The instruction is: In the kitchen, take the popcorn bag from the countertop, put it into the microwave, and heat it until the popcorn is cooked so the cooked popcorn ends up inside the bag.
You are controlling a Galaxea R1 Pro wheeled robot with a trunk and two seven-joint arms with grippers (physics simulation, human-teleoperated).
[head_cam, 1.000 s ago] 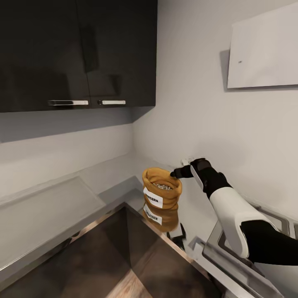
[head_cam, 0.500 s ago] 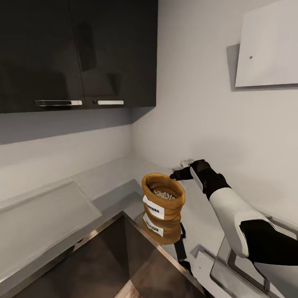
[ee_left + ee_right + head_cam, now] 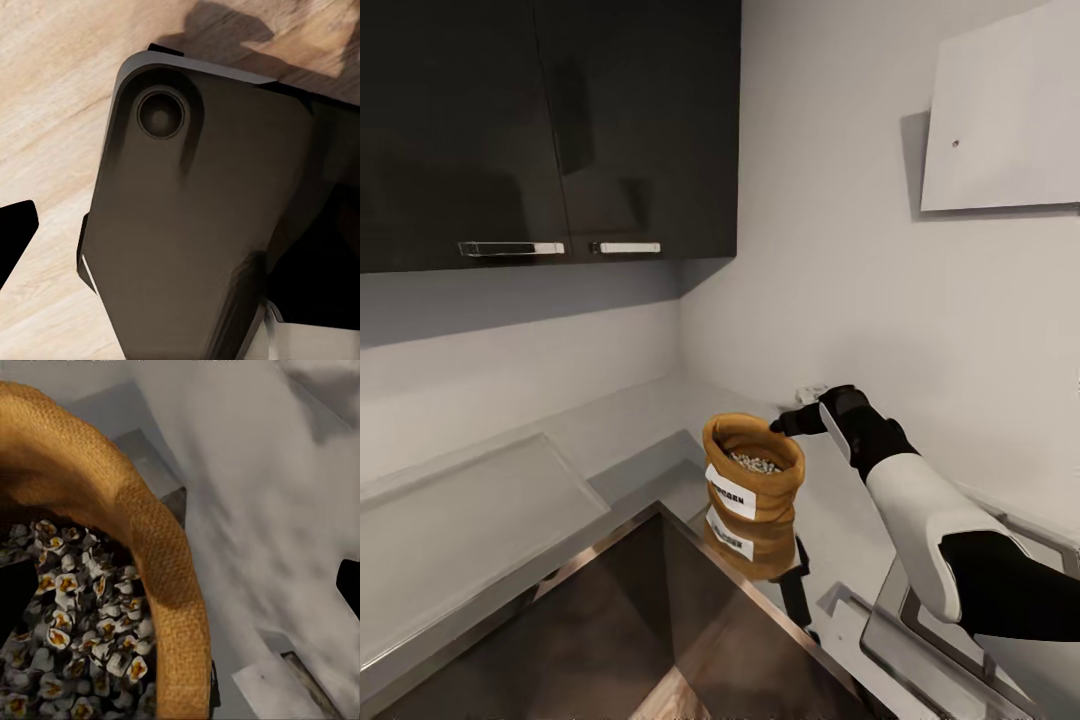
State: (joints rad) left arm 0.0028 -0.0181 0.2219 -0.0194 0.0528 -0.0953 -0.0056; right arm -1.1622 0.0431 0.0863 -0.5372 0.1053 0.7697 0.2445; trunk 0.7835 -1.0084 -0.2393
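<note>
popcorn bag (image 3: pixel 752 482) label reads "popcorn", faces cam; bag upright, mouth up, on countertop (image 3: pixel 840 520). my right gripper (image 3: pixel 780 424) jaws apart, straddling rim. left jaws: can't tell.

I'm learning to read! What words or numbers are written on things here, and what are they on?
"POPCORN": dark letters on the white label on the front of the popcorn bag. They are small and a bit blurred, so this reading is likely but not certain.
The same label mirrored in the shiny countertop below the bag: too blurred to read.
No other words, numbers or signs can be read.
</note>
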